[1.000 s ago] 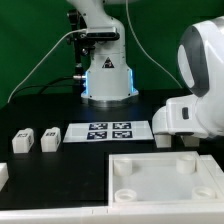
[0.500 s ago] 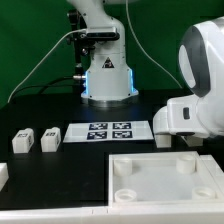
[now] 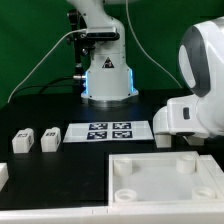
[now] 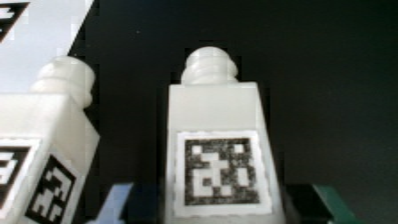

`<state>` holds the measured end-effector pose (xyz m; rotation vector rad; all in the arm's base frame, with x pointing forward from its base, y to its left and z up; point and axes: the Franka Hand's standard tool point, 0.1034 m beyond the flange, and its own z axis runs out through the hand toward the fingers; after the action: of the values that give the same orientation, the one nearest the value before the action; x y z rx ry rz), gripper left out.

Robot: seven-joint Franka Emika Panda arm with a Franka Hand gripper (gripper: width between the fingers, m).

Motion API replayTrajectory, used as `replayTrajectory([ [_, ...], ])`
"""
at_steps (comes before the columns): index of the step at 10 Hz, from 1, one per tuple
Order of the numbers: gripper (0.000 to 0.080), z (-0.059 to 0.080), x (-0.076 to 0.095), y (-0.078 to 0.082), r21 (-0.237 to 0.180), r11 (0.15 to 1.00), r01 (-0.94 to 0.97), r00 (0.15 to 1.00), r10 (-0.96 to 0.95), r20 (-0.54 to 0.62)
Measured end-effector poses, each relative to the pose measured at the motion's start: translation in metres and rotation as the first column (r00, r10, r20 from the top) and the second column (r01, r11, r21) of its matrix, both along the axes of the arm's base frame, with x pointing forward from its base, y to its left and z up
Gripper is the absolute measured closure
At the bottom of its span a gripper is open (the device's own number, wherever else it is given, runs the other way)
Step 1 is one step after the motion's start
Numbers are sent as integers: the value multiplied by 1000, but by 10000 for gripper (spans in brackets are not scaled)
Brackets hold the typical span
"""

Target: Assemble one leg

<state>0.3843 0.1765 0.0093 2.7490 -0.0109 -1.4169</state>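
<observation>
In the wrist view a white leg (image 4: 221,130) with a black-and-white marker on its face and a rounded peg at its far end lies between my fingers. My gripper (image 4: 221,203) is closed on the leg. One finger (image 4: 125,203) stands on each side of the leg. A second leg (image 4: 47,120) lies right beside it. In the exterior view my gripper is low at the right, mostly hidden behind the arm's white body (image 3: 195,100). Two more legs (image 3: 22,141) (image 3: 49,139) lie at the exterior view's left.
The marker board (image 3: 108,131) lies mid-table in front of the robot base (image 3: 107,75). The large white square panel (image 3: 165,178) with round corner sockets lies at the front. Another white part (image 3: 3,175) shows at the far left edge.
</observation>
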Motion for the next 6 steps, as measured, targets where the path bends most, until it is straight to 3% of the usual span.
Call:
replayTrajectory([
  [3, 509, 2, 3, -2, 8, 1000, -4, 1000, 4, 0],
  [6, 509, 49, 52, -23, 70, 997, -30, 999, 27, 38],
])
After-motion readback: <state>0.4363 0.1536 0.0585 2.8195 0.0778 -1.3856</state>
